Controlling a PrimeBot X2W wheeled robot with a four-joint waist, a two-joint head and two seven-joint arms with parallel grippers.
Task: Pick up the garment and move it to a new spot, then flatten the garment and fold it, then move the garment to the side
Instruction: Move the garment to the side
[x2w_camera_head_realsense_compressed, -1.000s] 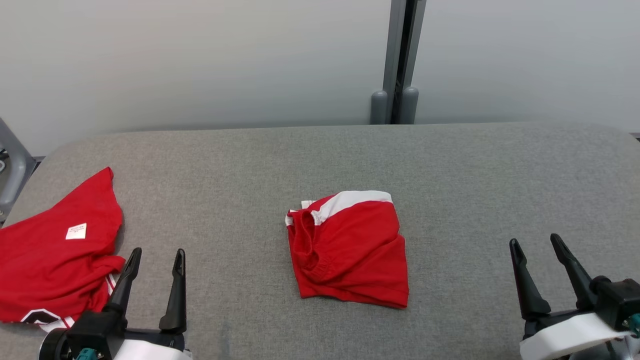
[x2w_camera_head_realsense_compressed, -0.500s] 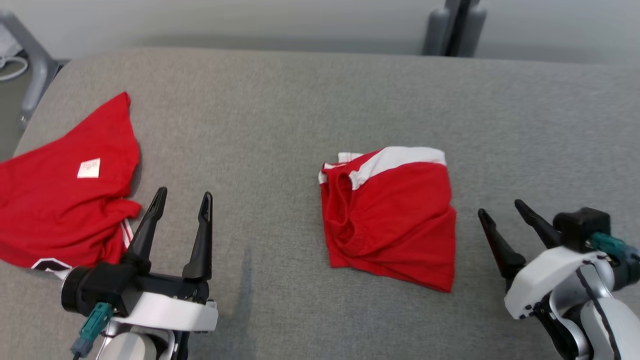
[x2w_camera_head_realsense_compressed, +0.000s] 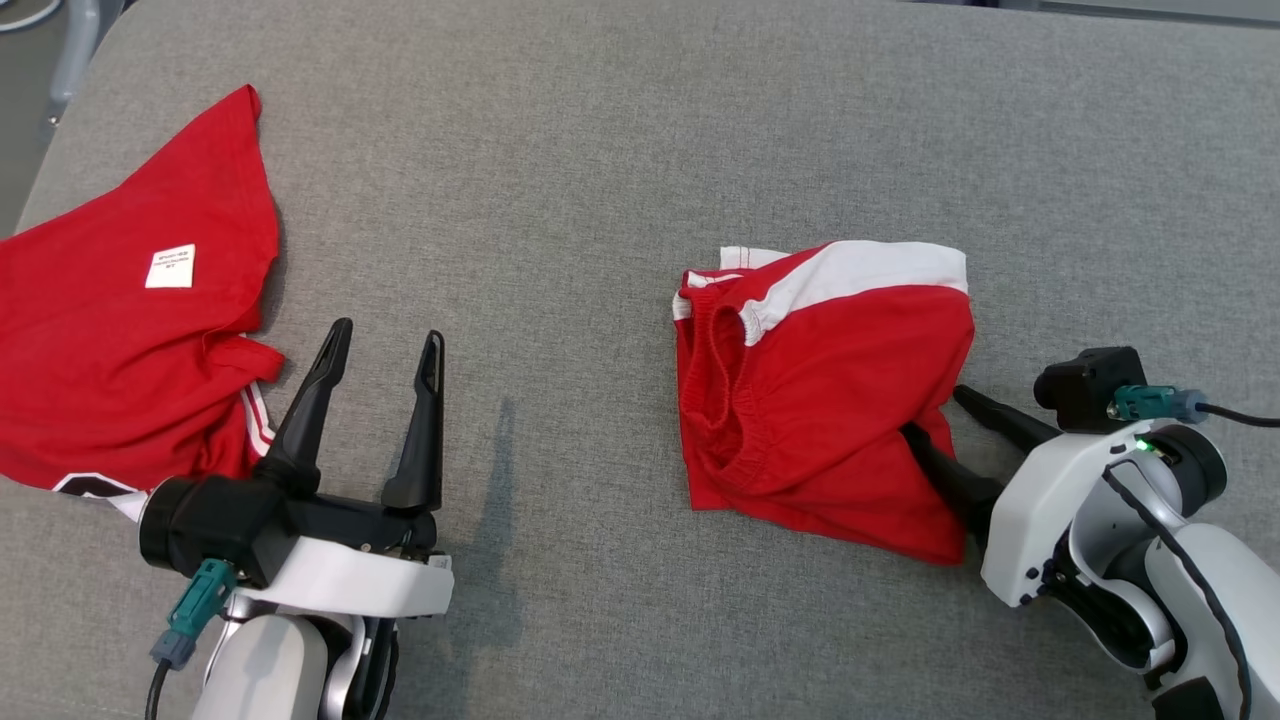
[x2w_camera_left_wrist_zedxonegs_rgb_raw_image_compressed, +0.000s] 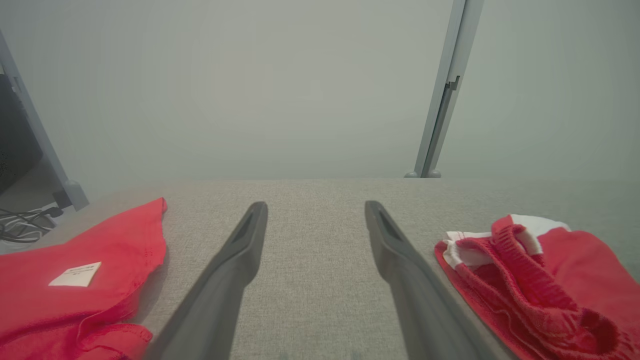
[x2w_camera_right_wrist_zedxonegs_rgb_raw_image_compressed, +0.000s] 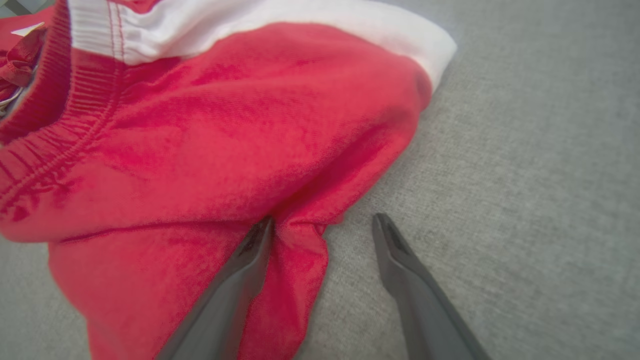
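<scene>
The garment (x2w_camera_head_realsense_compressed: 820, 390) is a folded pair of red shorts with a white stripe and an elastic waistband, lying in the middle of the grey padded table (x2w_camera_head_realsense_compressed: 560, 150). My right gripper (x2w_camera_head_realsense_compressed: 933, 412) is open at its right edge. In the right wrist view the garment (x2w_camera_right_wrist_zedxonegs_rgb_raw_image_compressed: 225, 125) fills the upper left, and the right gripper (x2w_camera_right_wrist_zedxonegs_rgb_raw_image_compressed: 324, 220) has one finger (x2w_camera_right_wrist_zedxonegs_rgb_raw_image_compressed: 250, 260) on the red fabric and the other on bare table, a fold of cloth between them. My left gripper (x2w_camera_head_realsense_compressed: 388, 332) stands open over bare table, left of the garment (x2w_camera_left_wrist_zedxonegs_rgb_raw_image_compressed: 550, 285), with nothing between the left gripper's (x2w_camera_left_wrist_zedxonegs_rgb_raw_image_compressed: 315, 205) fingers.
A second, crumpled red garment (x2w_camera_head_realsense_compressed: 120, 340) with a white label (x2w_camera_head_realsense_compressed: 171, 266) lies at the table's left end, close to my left gripper; it also lies at the lower left of the left wrist view (x2w_camera_left_wrist_zedxonegs_rgb_raw_image_compressed: 75, 280). The table's rounded left edge (x2w_camera_head_realsense_compressed: 40, 170) is near it. A grey post (x2w_camera_left_wrist_zedxonegs_rgb_raw_image_compressed: 445, 90) stands behind the table.
The head camera has tilted down and come closer. My right gripper has moved left up to the garment's right edge, one finger now on the fabric. Both grippers stay open.
</scene>
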